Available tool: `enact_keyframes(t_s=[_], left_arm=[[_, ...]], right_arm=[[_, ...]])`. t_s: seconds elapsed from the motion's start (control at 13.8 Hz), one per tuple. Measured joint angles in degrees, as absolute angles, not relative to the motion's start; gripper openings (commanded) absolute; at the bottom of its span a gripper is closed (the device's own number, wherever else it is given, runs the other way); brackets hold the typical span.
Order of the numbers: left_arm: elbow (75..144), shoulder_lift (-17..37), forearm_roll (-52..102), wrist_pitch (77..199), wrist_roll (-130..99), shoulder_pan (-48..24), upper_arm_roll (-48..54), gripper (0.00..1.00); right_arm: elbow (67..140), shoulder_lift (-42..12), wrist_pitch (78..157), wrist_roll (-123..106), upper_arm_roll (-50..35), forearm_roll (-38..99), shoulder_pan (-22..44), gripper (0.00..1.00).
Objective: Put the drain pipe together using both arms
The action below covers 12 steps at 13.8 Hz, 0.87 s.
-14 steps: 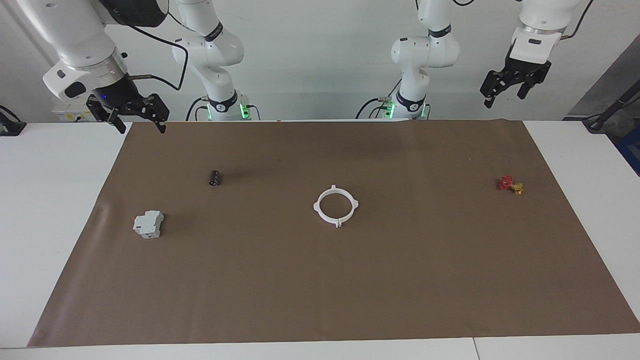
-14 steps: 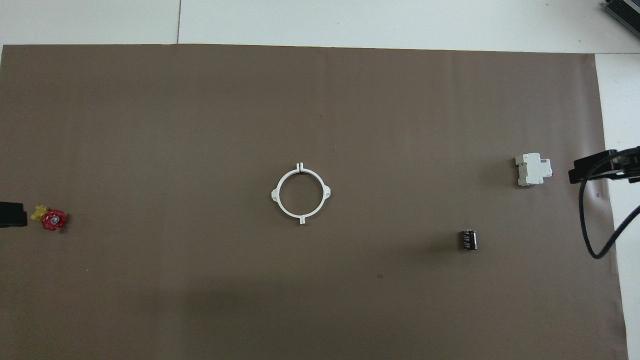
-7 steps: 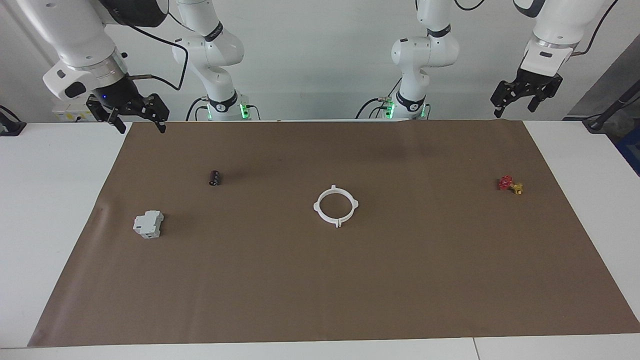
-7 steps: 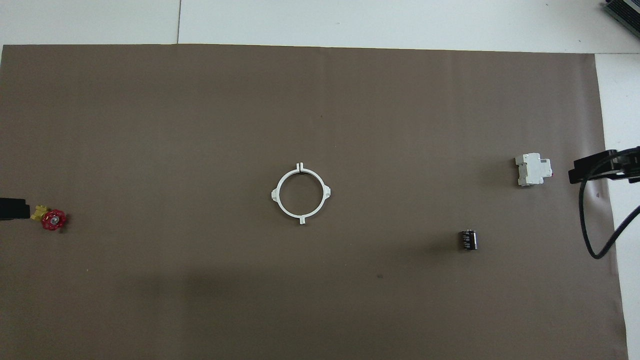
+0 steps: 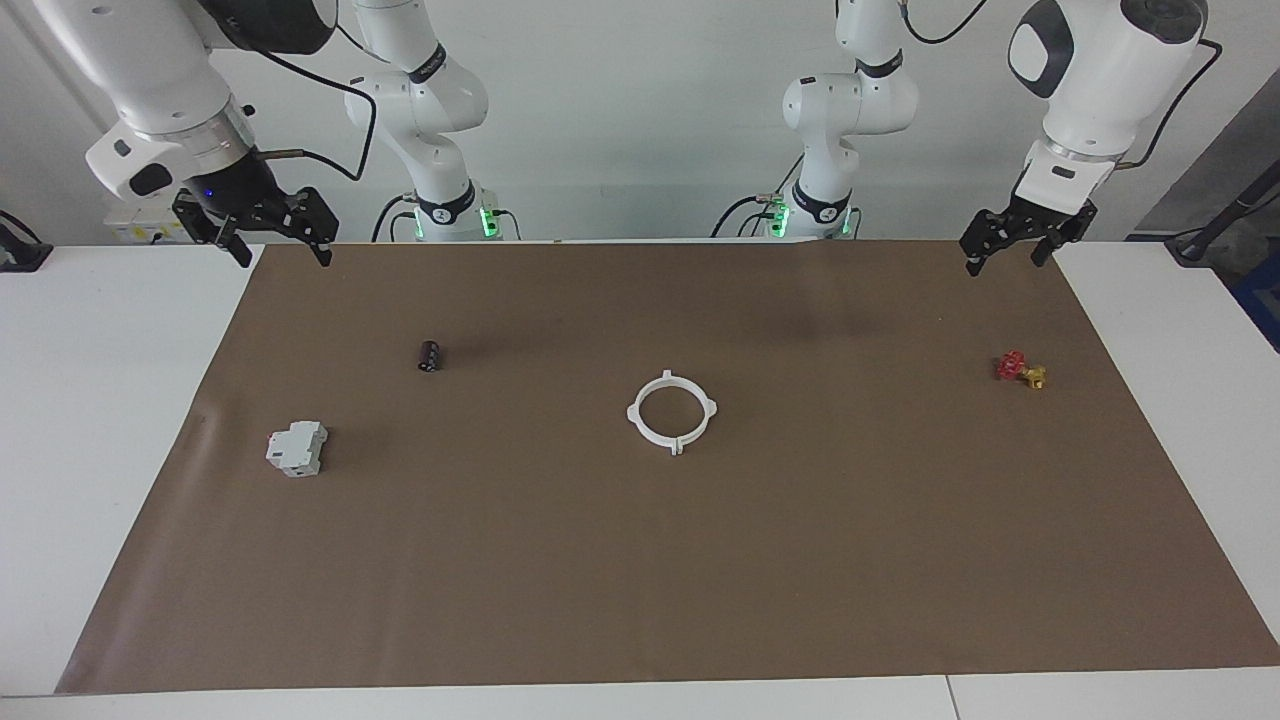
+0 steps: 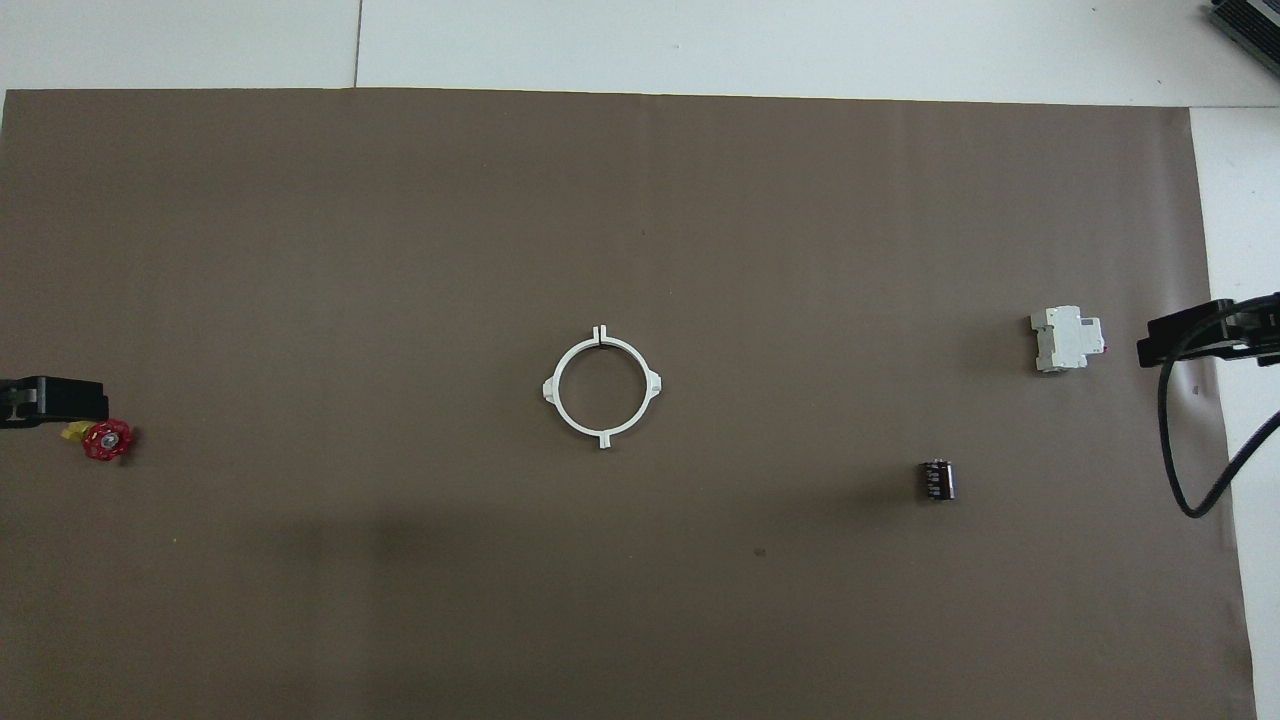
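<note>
My right gripper (image 5: 277,243): fingers spread, empty, above the mat's (image 5: 900,560) right end.
My left gripper (image 5: 1012,250): fingers apart, empty, lower than a second ago (now over the mat's left end).
Dark cylinder (image 5: 429,355): unmoved.
Red valve (image 5: 1020,369): unmoved.
Drain pipe (image 5: 672,412): joined ring, mid-mat, open room all round.
Grey block (image 5: 297,448): farthest.

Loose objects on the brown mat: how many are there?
4. White ring at the middle; dark cylinder and grey-white block toward the right arm's end; red valve toward the left arm's end.
</note>
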State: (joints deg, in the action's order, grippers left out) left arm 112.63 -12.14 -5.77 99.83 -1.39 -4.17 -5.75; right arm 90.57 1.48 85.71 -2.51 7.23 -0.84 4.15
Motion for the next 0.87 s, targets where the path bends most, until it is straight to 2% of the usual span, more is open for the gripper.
enact_keyframes(t_s=[0.07, 0.29, 0.44, 0.87], left_arm=[[110.4, -10.7, -5.7, 97.1, -1.4, -4.2, -5.7, 1.00], [96.1, -4.7, -5.7, 85.2, -1.4, -4.2, -4.6, 1.00], [90.6, -2.7, -5.7, 82.1, -1.4, -4.2, -3.2, 1.00], [89.3, -2.7, -3.2, 82.8, 3.0, -3.1, -3.1, 1.00]], right_arm=[[90.6, 1.5, 85.7, -2.5, 7.2, -0.8, 4.2, 1.00], [90.6, 1.5, 85.7, -2.5, 7.2, -0.8, 4.2, 1.00], [90.6, 1.5, 85.7, -2.5, 7.2, -0.8, 4.2, 1.00], [90.6, 1.5, 85.7, -2.5, 7.2, -0.8, 4.2, 1.00]])
